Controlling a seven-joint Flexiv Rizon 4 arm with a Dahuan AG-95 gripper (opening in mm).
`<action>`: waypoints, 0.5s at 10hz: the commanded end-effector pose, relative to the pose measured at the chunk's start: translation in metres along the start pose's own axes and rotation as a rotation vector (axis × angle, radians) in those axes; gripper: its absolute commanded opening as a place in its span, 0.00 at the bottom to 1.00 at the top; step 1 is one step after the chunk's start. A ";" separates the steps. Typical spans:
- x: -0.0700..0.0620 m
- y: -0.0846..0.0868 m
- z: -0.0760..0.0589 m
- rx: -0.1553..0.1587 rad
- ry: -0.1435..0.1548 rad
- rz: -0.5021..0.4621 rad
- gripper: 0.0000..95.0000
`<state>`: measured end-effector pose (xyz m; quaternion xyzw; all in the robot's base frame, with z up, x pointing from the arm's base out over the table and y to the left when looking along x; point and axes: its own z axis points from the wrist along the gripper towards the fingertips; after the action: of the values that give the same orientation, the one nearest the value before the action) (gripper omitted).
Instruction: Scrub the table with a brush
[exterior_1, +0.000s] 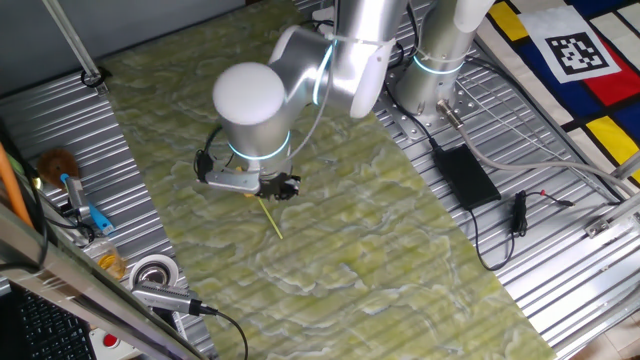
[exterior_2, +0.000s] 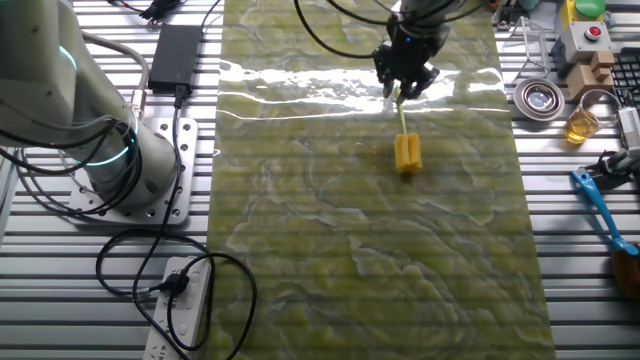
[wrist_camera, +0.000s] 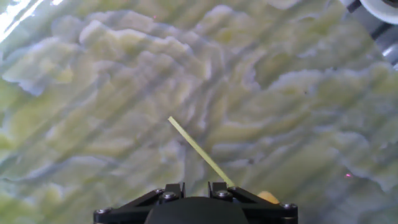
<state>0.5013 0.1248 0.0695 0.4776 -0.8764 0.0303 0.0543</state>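
Note:
The brush lies flat on the green-yellow marbled table (exterior_2: 330, 250). Its chunky yellow head (exterior_2: 407, 155) shows in the other fixed view, and its thin handle (exterior_2: 402, 118) runs from the head to under my gripper (exterior_2: 405, 85). In one fixed view only the handle (exterior_1: 273, 220) sticks out below the gripper (exterior_1: 277, 190); the head is hidden. In the hand view the handle (wrist_camera: 199, 151) crosses the table diagonally and a bit of the head (wrist_camera: 268, 198) shows at the bottom. The gripper hovers just above the brush with a gap between its jaws and nothing in them.
Ribbed grey metal panels (exterior_1: 100, 150) flank the table. A blue-handled brown brush (exterior_1: 58, 162), a tape roll (exterior_2: 538, 97) and a small jar (exterior_2: 580, 122) lie to one side. A black power brick (exterior_1: 465, 175), cables and the arm's base (exterior_1: 440, 75) are on the other.

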 end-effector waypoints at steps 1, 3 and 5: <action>0.000 -0.001 0.001 -0.005 0.007 -0.142 0.20; 0.000 -0.001 0.001 -0.007 0.008 -0.176 0.20; 0.000 -0.001 0.001 -0.001 0.018 -0.183 0.20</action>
<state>0.5021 0.1237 0.0694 0.5587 -0.8265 0.0265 0.0629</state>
